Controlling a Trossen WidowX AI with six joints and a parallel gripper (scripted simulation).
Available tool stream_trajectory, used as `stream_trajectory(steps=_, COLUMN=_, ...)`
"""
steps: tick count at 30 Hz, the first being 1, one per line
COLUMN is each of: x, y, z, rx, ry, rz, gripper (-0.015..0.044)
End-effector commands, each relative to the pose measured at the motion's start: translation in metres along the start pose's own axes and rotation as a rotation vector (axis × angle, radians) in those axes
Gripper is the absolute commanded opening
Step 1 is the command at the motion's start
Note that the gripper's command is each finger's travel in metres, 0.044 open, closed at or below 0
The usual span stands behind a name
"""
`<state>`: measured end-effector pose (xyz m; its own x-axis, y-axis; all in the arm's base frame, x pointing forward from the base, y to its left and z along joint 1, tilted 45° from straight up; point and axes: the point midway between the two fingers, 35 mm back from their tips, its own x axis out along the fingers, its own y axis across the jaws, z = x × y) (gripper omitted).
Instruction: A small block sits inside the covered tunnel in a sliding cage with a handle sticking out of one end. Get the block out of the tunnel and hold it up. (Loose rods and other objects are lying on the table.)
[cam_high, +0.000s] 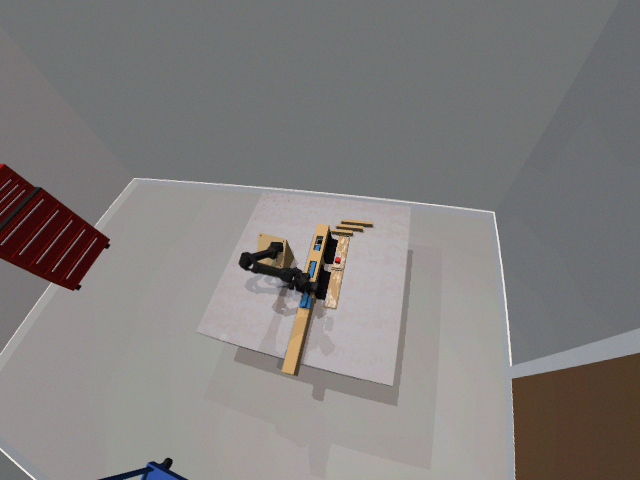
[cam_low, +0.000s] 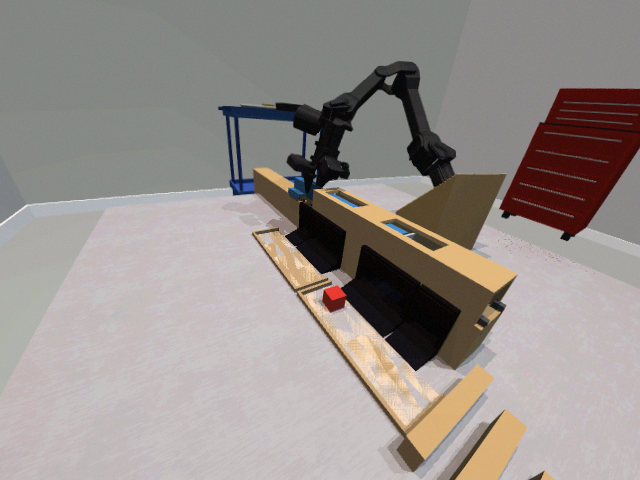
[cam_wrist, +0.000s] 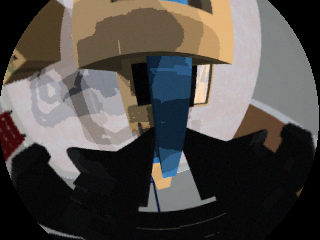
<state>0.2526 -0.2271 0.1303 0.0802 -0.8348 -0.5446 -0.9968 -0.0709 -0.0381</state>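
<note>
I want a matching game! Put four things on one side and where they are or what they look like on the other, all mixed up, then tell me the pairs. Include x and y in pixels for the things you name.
Things:
1. gripper (cam_low: 314, 187) (cam_wrist: 166, 130)
2. red cube (cam_high: 337, 260) (cam_low: 334, 298)
3. blue handle (cam_wrist: 171, 115)
4. covered tunnel (cam_high: 323, 230) (cam_low: 465, 260)

Clues:
A. between the gripper's fingers
B. on a low, wood-edged tray (cam_high: 342, 245) (cam_low: 356, 356)
C. shut on something blue
D. long and tan, with openings in its top

Pairs: 1-C, 2-B, 3-A, 4-D
</note>
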Motion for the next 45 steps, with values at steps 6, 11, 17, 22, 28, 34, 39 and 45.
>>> stream_trajectory(steps=6, x=-0.003, y=-0.002, z=0.036, rx=-0.008, ry=-0.023, rz=-0.011, gripper=0.0)
stream_trajectory(steps=11, x=-0.005, y=-0.001, z=0.052, rx=-0.011, ry=-0.023, rz=-0.011, gripper=0.0)
stream_trajectory(steps=17, x=-0.006, y=0.001, z=0.063, rx=-0.013, ry=-0.023, rz=-0.011, gripper=0.0)
stream_trajectory(steps=22, x=-0.004, y=0.0, z=0.018, rx=0.09, ry=0.071, rz=0.015, gripper=0.0105)
stream_trajectory(steps=28, x=-0.01, y=-0.002, z=0.016, rx=0.072, ry=0.054, rz=0.01, gripper=0.0263)
stream_trajectory(steps=34, x=-0.036, y=-0.006, z=0.01, rx=0.006, ry=-0.007, rz=-0.008, gripper=0.042)
stream_trajectory(steps=39, x=-0.031, y=-0.005, z=0.003, rx=-0.005, ry=-0.012, rz=-0.004, gripper=0.044)
stream_trajectory(steps=45, x=-0.032, y=-0.006, z=-0.006, rx=-0.012, ry=-0.021, rz=-0.012, gripper=0.044)
